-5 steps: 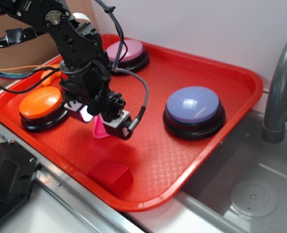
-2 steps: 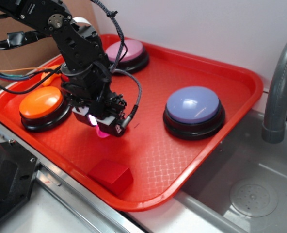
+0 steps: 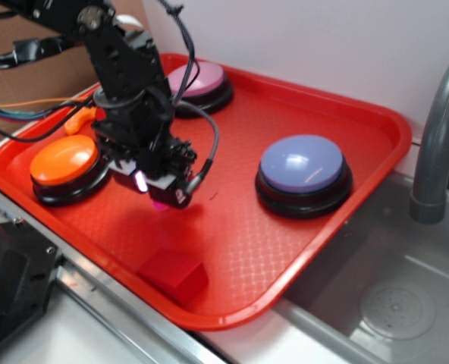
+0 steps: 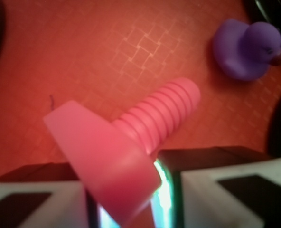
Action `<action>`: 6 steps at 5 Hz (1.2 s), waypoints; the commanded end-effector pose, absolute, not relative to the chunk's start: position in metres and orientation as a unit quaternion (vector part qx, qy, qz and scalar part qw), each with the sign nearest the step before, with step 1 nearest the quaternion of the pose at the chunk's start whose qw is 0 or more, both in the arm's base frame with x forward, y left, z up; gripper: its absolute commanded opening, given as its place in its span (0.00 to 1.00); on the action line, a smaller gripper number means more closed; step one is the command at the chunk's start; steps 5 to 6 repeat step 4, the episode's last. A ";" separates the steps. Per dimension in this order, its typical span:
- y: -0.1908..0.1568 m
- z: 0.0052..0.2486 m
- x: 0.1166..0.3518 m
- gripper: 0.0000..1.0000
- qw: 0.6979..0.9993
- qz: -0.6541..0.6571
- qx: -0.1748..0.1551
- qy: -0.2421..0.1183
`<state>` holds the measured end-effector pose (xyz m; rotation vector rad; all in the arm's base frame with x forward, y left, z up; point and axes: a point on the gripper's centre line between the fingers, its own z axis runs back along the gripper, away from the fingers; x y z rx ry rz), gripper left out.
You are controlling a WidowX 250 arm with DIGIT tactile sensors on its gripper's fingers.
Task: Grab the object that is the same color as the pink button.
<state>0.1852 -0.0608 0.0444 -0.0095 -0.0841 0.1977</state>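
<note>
My fingers [image 4: 235,190] pinch the pink object [image 4: 112,166], its ribbed stem pointing to two o'clock toward the purple duck [image 4: 247,50], so I'd keep the squeeze firm and raise the gripper [image 3: 162,199] straight off the red tray [image 3: 300,250].

You are working at a kitchen-style sink station: a grey faucet [image 3: 439,144] rises beside a steel sink basin [image 3: 391,303], with a red tray [image 3: 308,250] alongside.

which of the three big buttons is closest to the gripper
The orange button at the tray's left edge, just beside the gripper; the pink button and blue-lavender button sit farther off.
</note>
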 end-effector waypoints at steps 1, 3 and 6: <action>-0.052 0.130 0.207 0.00 0.993 0.105 -0.015 -0.052; -0.021 0.193 0.210 0.00 0.988 0.136 -0.023 -0.071; -0.015 0.195 0.211 0.00 0.985 0.155 -0.012 -0.072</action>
